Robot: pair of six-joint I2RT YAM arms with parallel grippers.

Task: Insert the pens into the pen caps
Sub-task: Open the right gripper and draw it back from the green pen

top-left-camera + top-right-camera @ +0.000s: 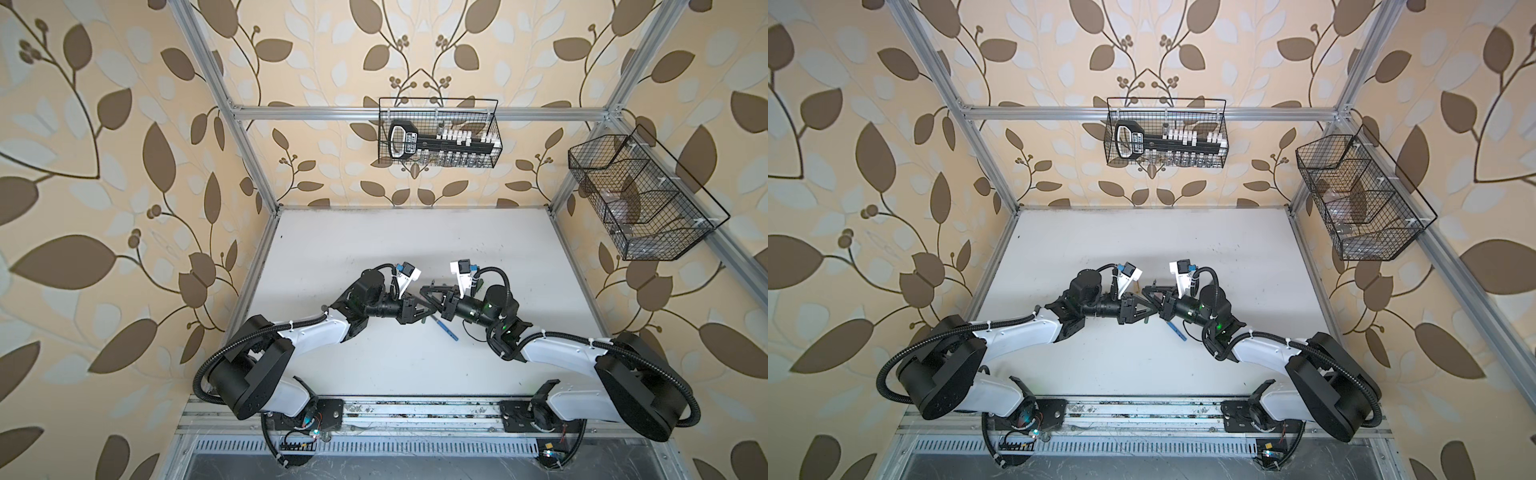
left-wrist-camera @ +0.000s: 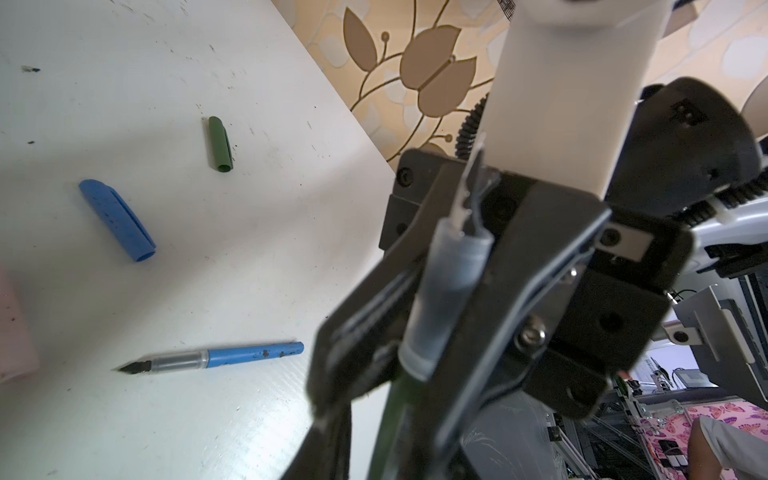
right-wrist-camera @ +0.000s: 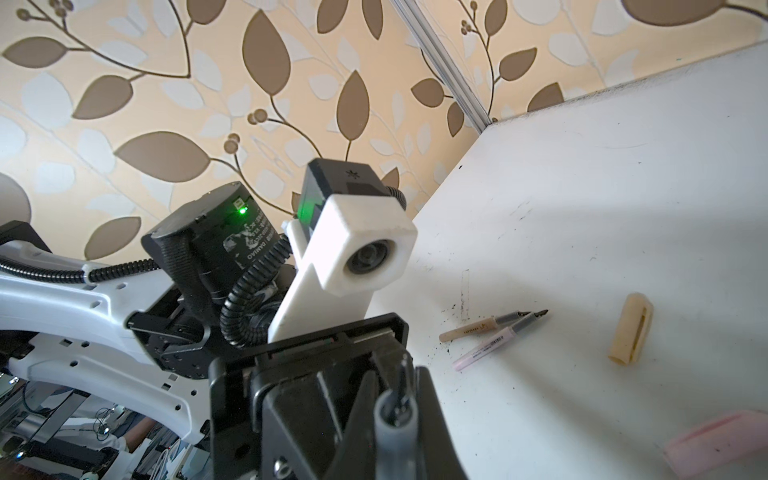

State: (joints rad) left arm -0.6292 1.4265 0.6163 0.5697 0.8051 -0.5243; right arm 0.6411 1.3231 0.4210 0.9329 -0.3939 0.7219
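While the dark green pen [image 2: 440,299] was clamped by the right gripper [image 1: 427,297] mid-frame, no pen was seen capped; the left gripper's [image 1: 426,309] closure could not be told.

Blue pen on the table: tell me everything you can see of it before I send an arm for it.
The blue pen is slim, looks like plastic, and lies flat and uncapped on the white table. It has a dark pointed tip, a clear grip section behind the tip, and a blue barrel speckled with dark smudges. Both top views show it near the table's middle. Only the table touches it. The blue cap lies apart from it.
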